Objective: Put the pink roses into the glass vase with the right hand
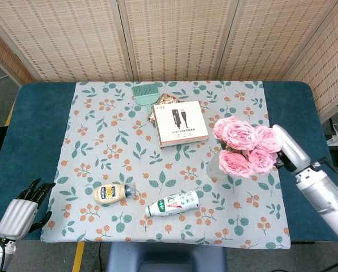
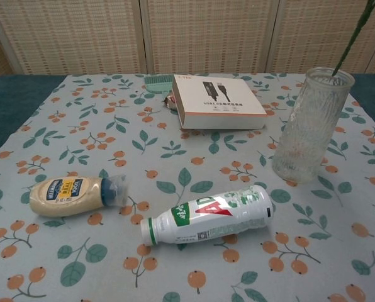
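Ruffled pink roses [image 1: 244, 146] above ribbed glass vase [image 2: 310, 126], right hand [image 1: 289, 148] holding.

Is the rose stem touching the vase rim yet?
Cannot tell. In the chest view the green stem comes down to the vase mouth, but contact with the rim isn't plain. In the head view the roses hide the mouth.

Glass vase [image 1: 216, 165] mostly covered by pink roses [image 1: 245, 146] in head view, just left of right hand [image 1: 287, 146]; grip hidden behind blooms. Chest view: blooms cut off at top edge, only stem seen. Left forearm partly cropped.
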You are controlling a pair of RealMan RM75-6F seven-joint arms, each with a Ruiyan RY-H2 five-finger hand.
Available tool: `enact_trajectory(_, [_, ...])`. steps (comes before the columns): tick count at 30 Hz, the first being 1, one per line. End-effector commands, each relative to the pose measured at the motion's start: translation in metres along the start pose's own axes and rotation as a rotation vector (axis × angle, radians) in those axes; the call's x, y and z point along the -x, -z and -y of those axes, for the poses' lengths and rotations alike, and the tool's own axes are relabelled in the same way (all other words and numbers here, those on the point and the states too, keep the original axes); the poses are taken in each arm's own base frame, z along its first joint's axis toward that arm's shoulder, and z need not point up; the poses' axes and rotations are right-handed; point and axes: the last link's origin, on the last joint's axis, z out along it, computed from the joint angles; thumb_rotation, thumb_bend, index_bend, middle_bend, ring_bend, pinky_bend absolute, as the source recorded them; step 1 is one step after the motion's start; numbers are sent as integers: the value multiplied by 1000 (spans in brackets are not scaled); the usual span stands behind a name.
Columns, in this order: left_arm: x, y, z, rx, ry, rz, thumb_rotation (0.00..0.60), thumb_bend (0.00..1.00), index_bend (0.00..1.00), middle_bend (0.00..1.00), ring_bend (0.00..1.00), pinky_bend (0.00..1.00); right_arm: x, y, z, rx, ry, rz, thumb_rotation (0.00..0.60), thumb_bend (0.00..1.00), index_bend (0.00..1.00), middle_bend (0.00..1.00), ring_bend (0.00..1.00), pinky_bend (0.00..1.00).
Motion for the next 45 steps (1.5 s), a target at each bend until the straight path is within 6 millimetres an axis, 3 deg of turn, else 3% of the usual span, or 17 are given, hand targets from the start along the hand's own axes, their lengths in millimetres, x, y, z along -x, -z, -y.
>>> enact_trajectory(1, [0,0,0,1,-2,-1,600,354,114,162,56,282,3,-20,-12,12,3,13,600,518,887,885,930,1000])
enact_trajectory(8, [0,0,2,-9,-3,-1,600,354,114,162,56,282,9,-43,-26,23,-21,31,600,520,887,885,930,1000])
enact_trajectory(27, [3,-2,0,-4,-9,12,600,353,113,162,56,282,4,-39,-71,152,-45,35,600,520,882,885,928,1000])
enact_trajectory(29, [4,-2,0,-4,-9,15,600,354,113,162,56,282,6,-41,-84,181,-48,37,600,521,850,885,920,1000])
enact_trajectory(32, [4,-2,0,-4,-9,16,600,354,113,162,56,282,11,-43,-99,204,-44,62,600,438,689,885,900,1000])
enact_trajectory(34, [4,-2,0,-5,-7,18,600,353,114,162,56,282,14,-45,-103,203,-54,74,600,261,473,885,888,1000])
enact_trajectory(36, [4,-2,0,-6,-7,17,600,354,114,162,56,282,15,-45,-105,196,-61,74,600,162,317,885,881,1000])
enact_trajectory(40, [3,-2,0,-5,-6,13,600,355,113,163,56,282,15,-40,-107,177,-55,69,600,52,77,880,869,1000])
enact_trajectory(45, [3,-2,0,-3,-7,13,600,354,114,163,56,282,10,-29,-105,141,-11,50,600,20,0,826,841,1000])
